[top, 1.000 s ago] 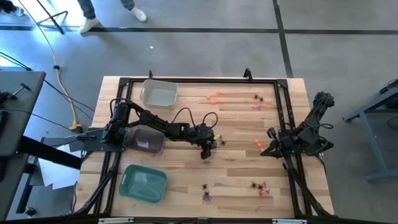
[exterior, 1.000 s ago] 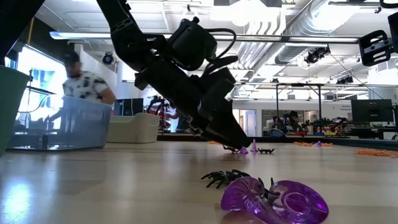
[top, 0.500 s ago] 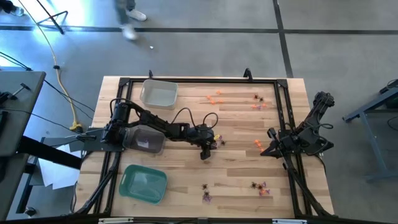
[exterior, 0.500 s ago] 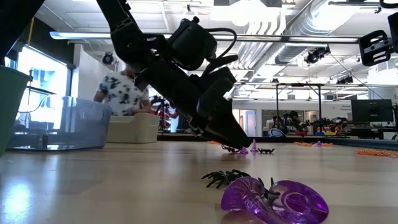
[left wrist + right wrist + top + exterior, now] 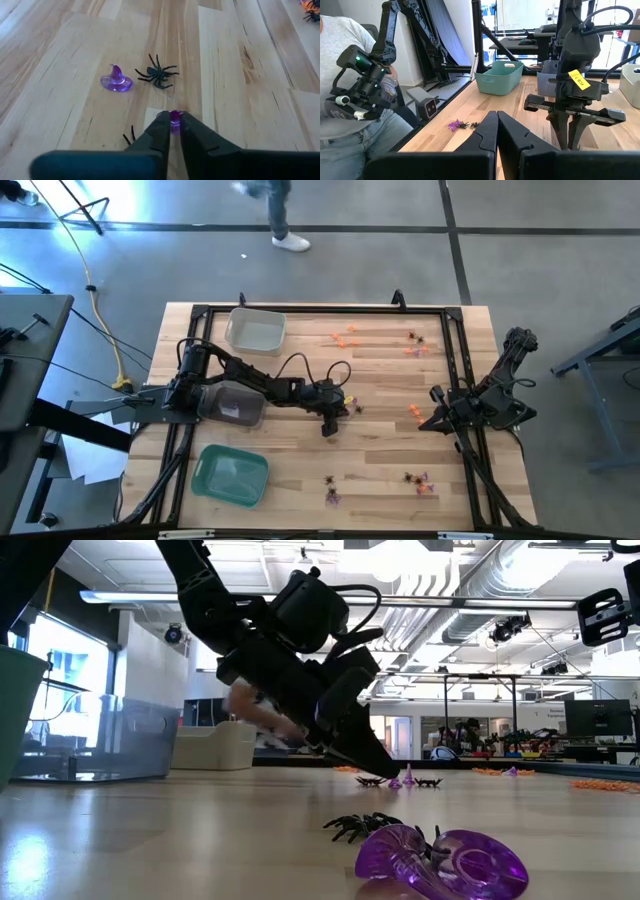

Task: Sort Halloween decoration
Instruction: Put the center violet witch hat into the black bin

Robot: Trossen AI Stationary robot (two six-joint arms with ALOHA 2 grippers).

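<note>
- The left end effector [image 5: 331, 423] is low over the middle of the wooden counter [image 5: 380, 470], its fingers [image 5: 159, 131] pinching a small purple trinket [image 5: 174, 117] by its tip; the piece looks like a witch hat, though most of it is hidden between the fingers.
- Ahead of that grip in the left wrist view, a purple witch hat [image 5: 116, 81] stands upright on the boards, and a black spider [image 5: 157, 75] lies just beside it, apart from it.
- Another spider's legs [image 5: 129, 135] show beside the left fingers, the rest hidden.
- Seen from above, orange pieces [image 5: 346, 337] sit toward 12 o'clock on the counter, a mixed group [image 5: 414, 344] lies toward 1 o'clock, an orange cluster [image 5: 415, 412] at 3 o'clock, and more trinkets [image 5: 419, 481] toward 5 o'clock.
- In the low view a purple witch hat [image 5: 440, 862] lies on its side close to the camera, with a black spider [image 5: 362, 826] touching it.
- A clear tray [image 5: 255, 329] sits toward 11 o'clock, a smoky clear bin [image 5: 234, 403] at 9 o'clock under the left arm, and a green tray [image 5: 231, 475] toward 7 o'clock.
- The right end effector [image 5: 497, 131] waits at the counter's 3 o'clock edge, fingers pressed together and carrying nothing.
- A person's legs [image 5: 277, 212] cross the floor beyond the counter; another person [image 5: 350, 85] sits holding a control handle.
</note>
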